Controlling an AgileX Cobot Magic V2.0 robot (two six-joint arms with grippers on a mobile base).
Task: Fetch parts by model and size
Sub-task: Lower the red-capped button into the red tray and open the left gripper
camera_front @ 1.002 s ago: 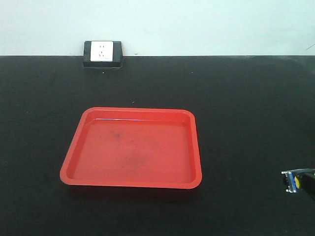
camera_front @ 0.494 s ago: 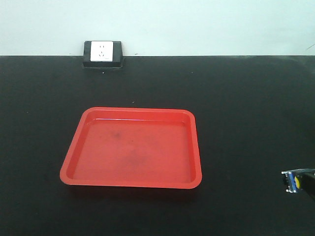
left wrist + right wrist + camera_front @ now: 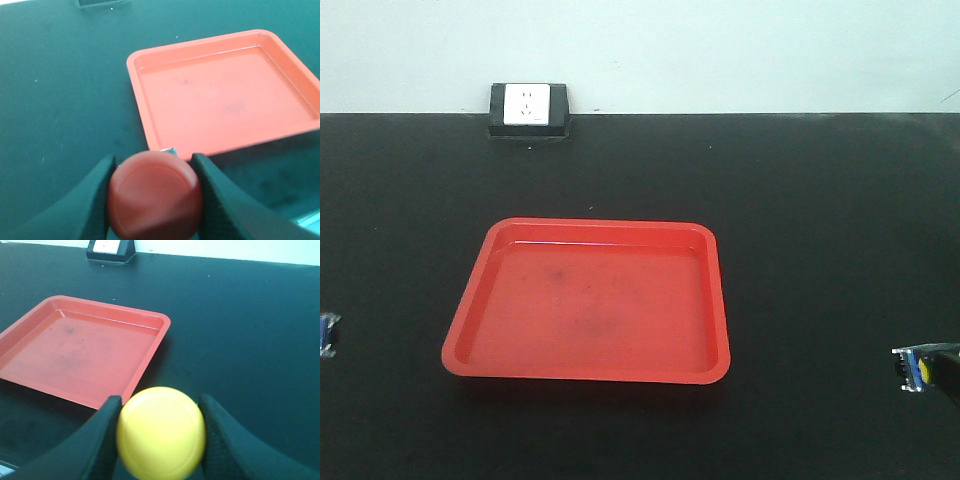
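In the front view, the red tray [image 3: 590,376] at centre held nothing, so neither part was delivered; a wall socket [image 3: 528,106] sat upper left. In the left wrist view, the left gripper [image 3: 154,162] clamped the red switch [image 3: 154,197] at bottom centre. In the right wrist view, the right gripper [image 3: 160,401] pinched the yellow switch [image 3: 161,440]; nothing blocked the tray at left.

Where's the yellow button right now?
In the right wrist view, the yellow button is held by the right gripper, beside the red tray's right edge.
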